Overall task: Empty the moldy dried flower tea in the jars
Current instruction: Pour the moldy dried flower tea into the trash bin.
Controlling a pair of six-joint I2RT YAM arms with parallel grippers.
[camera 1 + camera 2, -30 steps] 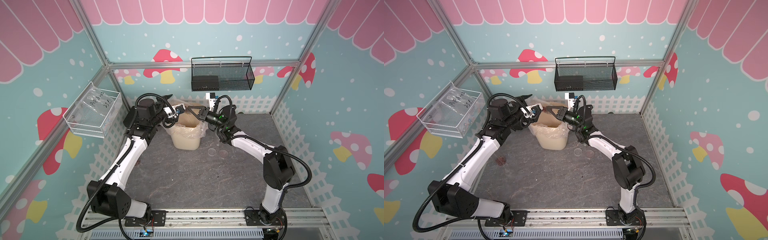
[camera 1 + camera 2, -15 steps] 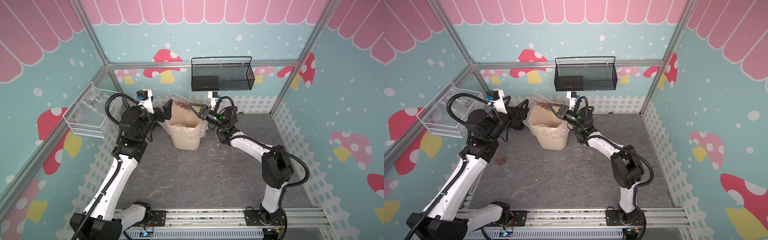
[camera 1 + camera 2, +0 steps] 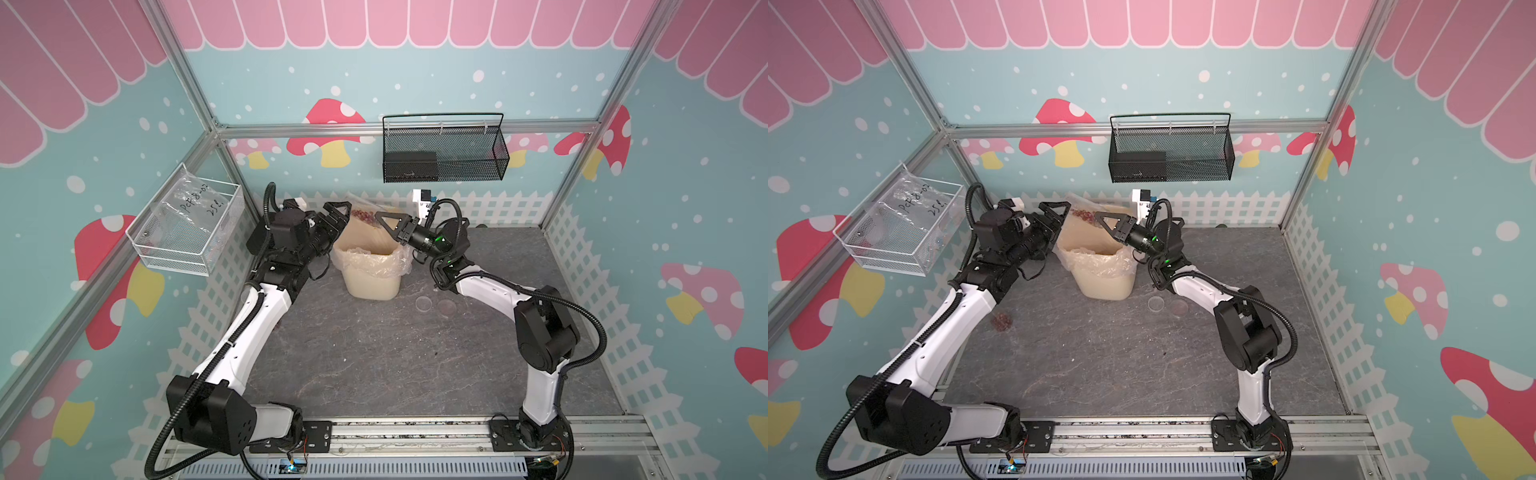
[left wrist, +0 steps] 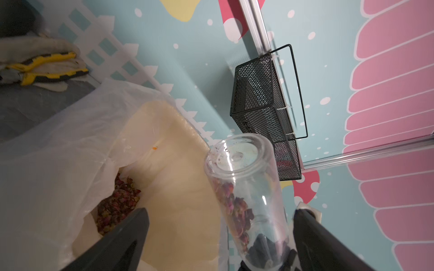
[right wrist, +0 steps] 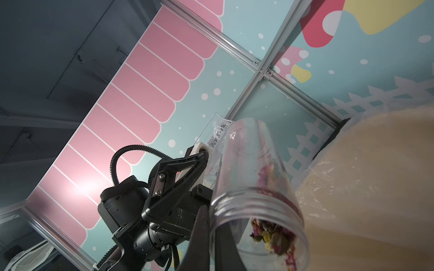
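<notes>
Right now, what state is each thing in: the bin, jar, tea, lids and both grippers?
bin: upright, lined with plastic.
jar: lid off, tipped above the bin, partly full.
tea: some in the jar, some in the bin.
lids: two, lying flat on the table.
left gripper: open, empty.
right gripper: shut on the jar.

jar (image 4: pixel 246 183) and left pincer (image 3: pixel 347 214) crowd the bin (image 3: pixel 370 282) mouth; tabletop (image 3: pixel 395 365) in front open.
</notes>
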